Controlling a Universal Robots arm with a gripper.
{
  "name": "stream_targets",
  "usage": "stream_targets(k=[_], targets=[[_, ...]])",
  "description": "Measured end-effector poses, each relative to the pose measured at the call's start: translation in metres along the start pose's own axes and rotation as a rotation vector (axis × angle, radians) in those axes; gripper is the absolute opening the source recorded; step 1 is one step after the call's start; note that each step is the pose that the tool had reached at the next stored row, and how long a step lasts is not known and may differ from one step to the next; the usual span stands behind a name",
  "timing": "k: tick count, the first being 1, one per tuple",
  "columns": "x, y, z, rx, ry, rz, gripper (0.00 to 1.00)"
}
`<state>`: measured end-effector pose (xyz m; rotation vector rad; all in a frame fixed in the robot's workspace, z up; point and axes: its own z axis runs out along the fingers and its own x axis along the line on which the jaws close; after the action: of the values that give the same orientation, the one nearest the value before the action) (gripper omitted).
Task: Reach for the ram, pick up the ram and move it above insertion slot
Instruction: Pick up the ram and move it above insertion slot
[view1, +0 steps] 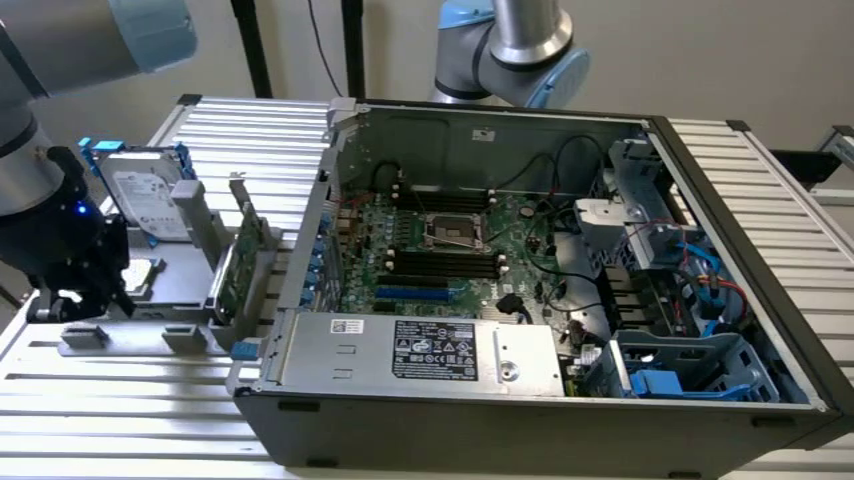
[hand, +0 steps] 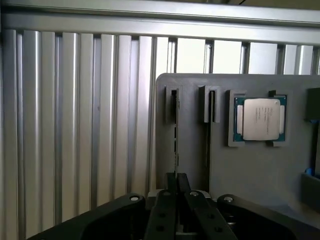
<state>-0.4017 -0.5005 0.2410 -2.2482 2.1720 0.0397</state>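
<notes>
The ram (hand: 176, 135) shows edge-on in the wrist view as a thin dark stick held upright just above its slot in the grey holder (hand: 250, 175). My gripper (hand: 176, 181) has its two black fingers (hand: 164, 210) pressed together on the stick's near end, shut on it. In the exterior view the gripper (view1: 78, 305) hangs low over the holder's end (view1: 147, 300), at that view's left. The stick itself partly shows there, jutting out to the right of the fingers. The black memory slots (view1: 441, 265) lie on the motherboard inside the open computer case (view1: 747, 200), well apart from the gripper.
A processor chip (hand: 260, 118) rests in a pocket of the holder. A hard drive (view1: 140, 195) and a wider green card (view1: 238, 265) stand upright on it. A second arm's base (view1: 514, 50) stands behind the case. A power supply (view1: 414, 350) fills the case's near side. Ribbed metal table (hand: 75, 125) lies around.
</notes>
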Motion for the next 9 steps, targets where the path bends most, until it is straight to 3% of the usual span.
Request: stream_targets(k=[9], targets=[[-0.001,-0.0083,-0.0408,-0.0003,-0.0005,-0.001,0.13]])
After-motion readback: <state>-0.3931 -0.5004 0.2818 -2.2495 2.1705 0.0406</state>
